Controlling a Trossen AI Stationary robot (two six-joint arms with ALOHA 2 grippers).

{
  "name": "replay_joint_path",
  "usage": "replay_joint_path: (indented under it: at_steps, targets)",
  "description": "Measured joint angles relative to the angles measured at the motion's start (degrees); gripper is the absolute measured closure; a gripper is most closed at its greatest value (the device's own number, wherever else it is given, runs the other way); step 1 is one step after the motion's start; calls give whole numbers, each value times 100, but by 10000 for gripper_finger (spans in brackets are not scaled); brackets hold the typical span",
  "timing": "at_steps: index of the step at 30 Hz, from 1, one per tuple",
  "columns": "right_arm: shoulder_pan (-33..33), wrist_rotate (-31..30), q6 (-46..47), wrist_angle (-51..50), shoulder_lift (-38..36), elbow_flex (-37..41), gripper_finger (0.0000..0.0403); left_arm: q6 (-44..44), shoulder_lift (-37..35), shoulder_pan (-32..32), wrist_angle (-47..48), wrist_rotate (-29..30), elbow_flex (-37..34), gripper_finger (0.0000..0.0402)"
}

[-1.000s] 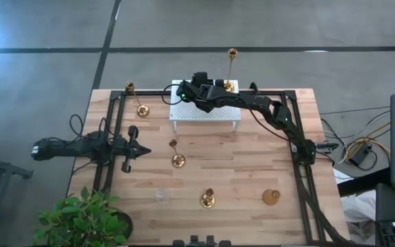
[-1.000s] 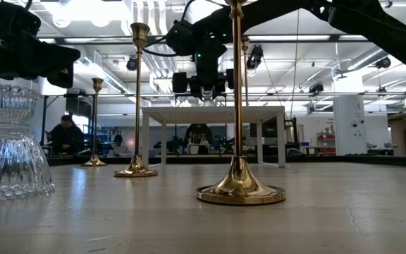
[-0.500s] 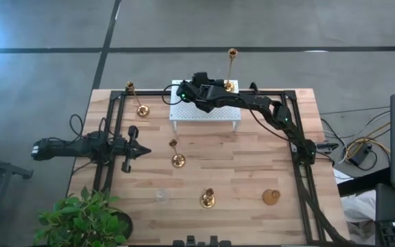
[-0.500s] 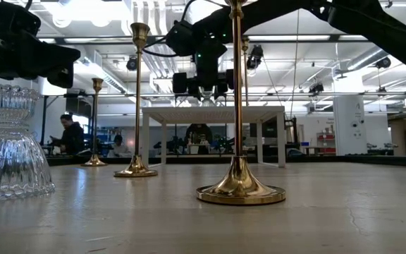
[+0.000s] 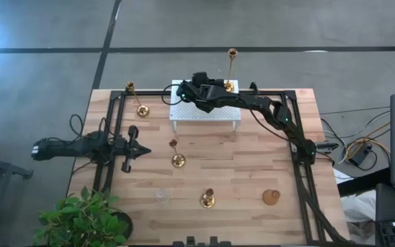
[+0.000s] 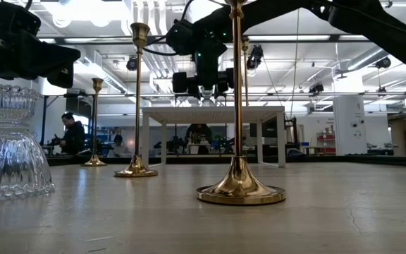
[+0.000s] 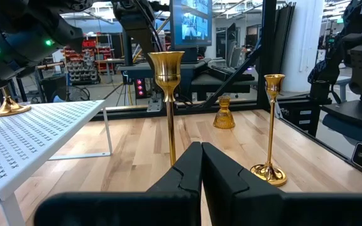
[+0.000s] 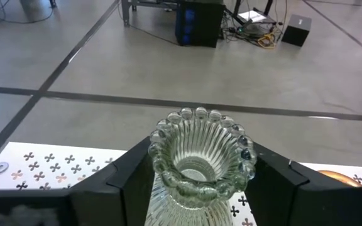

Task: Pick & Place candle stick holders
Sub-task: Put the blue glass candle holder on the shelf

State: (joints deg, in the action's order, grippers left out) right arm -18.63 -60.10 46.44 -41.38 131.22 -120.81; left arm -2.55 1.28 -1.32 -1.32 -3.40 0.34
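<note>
Between the right pincer fingers: glass holder, released upright on rack. Left pincer clenched, idle.

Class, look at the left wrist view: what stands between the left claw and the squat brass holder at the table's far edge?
A tall brass candle holder rises just beyond the shut left claw, before the squat brass holder; otherwise bare wood.

A white perforated rack stands near the far edge of the wooden bench. A potted plant sits at the bench's near left corner. A person shows in the room behind.
</note>
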Motion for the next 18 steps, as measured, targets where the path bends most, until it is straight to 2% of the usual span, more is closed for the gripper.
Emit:
replay_joint_path:
  at_steps: [18]
  targets:
    - [-15, -179, -20, -35, -13, 0, 223, 0, 0, 0, 0, 2, 0, 388]
